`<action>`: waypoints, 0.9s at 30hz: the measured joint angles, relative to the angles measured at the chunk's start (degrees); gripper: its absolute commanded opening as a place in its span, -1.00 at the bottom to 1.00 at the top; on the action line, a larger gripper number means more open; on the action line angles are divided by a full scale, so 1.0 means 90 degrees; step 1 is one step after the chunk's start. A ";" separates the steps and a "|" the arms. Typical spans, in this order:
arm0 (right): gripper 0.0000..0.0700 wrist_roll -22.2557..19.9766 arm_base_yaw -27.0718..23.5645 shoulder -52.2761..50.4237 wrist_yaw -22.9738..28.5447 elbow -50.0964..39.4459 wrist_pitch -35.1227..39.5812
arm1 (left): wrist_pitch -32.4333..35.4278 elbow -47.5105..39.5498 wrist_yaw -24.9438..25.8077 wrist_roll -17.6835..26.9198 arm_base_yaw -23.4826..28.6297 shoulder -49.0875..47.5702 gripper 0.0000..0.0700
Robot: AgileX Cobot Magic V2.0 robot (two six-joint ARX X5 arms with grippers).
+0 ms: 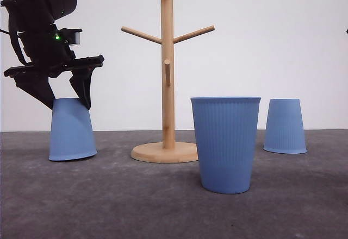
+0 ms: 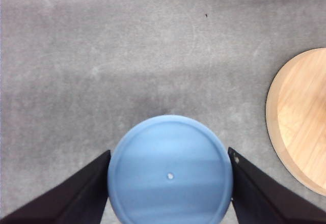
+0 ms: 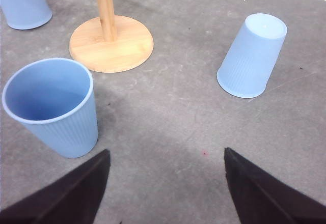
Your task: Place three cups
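Left of the wooden pegged stand (image 1: 167,87), an upside-down light-blue cup (image 1: 72,130) sits on the grey counter (image 1: 136,206), leaning slightly so that one edge of its rim looks a little raised. The left gripper (image 1: 69,106) comes down over it from above, its two black fingers (image 1: 84,87) straddling the cup's upturned base. From the left wrist view the cup's flat bottom (image 2: 170,170) lies squarely between the fingers (image 2: 76,193), which sit right at its sides and grip it. The stand's round base (image 2: 300,122) shows at the edge of that view, near the cup but apart from it.

Just in front of the stand and a little to its right, a second cup (image 1: 226,144) stands upright, mouth open upward, close to the stand's base without touching it. Farther right of the stand, well apart from it, a third cup (image 1: 285,126) rests upside down on the counter.

The right wrist view shows the right gripper (image 3: 165,188) with its fingers (image 3: 76,193) spread wide, nothing between them, over bare counter (image 3: 173,122), with the upright cup (image 3: 53,107), the stand (image 3: 111,43) and the inverted right-hand cup (image 3: 252,56) beyond.
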 measured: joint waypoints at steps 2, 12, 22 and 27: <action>0.29 0.0002 0.0000 0.0000 0.0000 0.0000 0.0000 | -0.0082 0.0000 0.0007 0.0000 -0.0001 -0.0028 -0.01; 0.29 0.0002 0.0000 0.0000 -0.0001 0.0000 0.0002 | -0.0681 -0.0010 0.0628 -0.0112 0.0165 -0.0833 0.00; 0.29 0.0002 0.0000 0.0000 -0.0002 0.0000 0.0002 | -0.0678 -0.0010 0.2186 -0.0990 0.0963 -0.1671 0.00; 0.29 0.0025 0.0000 0.0000 -0.0005 0.0000 0.0002 | -0.0191 -0.0010 0.2970 -0.1757 0.1446 -0.1796 0.00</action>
